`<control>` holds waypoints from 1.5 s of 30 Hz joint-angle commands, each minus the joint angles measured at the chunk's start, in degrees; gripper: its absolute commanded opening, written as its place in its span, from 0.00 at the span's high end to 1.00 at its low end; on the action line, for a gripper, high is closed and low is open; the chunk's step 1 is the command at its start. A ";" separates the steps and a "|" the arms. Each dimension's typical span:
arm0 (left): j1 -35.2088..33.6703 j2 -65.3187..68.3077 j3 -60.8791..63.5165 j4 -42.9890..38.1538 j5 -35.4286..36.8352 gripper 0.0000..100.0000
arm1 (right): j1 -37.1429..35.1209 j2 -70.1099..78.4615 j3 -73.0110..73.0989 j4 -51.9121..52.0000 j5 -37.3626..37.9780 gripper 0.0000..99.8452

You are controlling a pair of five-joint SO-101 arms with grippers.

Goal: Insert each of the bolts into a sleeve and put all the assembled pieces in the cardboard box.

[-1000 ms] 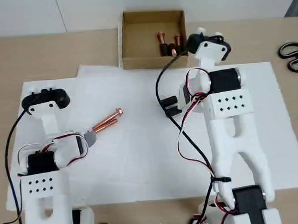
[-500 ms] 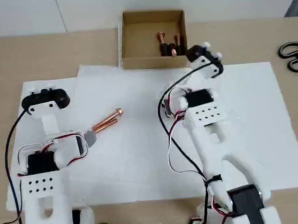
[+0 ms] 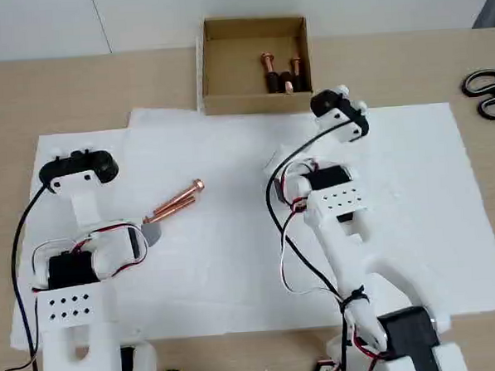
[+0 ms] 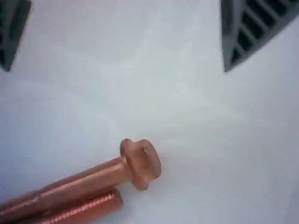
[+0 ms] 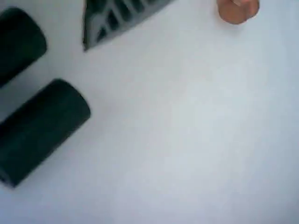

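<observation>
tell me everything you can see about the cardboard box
The cardboard box is a brown, open-topped, roughly square tray with upright walls, and it looks like plain corrugated board. It sits flat on the wooden table at the far side, with its near wall at the far edge of the white sheet. Copper bolts in black sleeves, at least two of them, lie inside near its right wall. The left half of its floor is bare.
</observation>
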 commanded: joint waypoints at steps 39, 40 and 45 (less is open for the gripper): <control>-0.09 -0.79 -0.13 -0.88 -0.35 0.73 | 3.47 3.47 0.26 -1.54 -0.09 0.93; -0.09 -0.79 -0.13 -0.88 -0.35 0.73 | 3.47 3.47 0.26 -1.54 -0.09 0.93; -0.09 -0.79 -0.13 -0.97 -0.35 0.73 | 1.80 4.26 0.09 -1.63 -0.09 0.93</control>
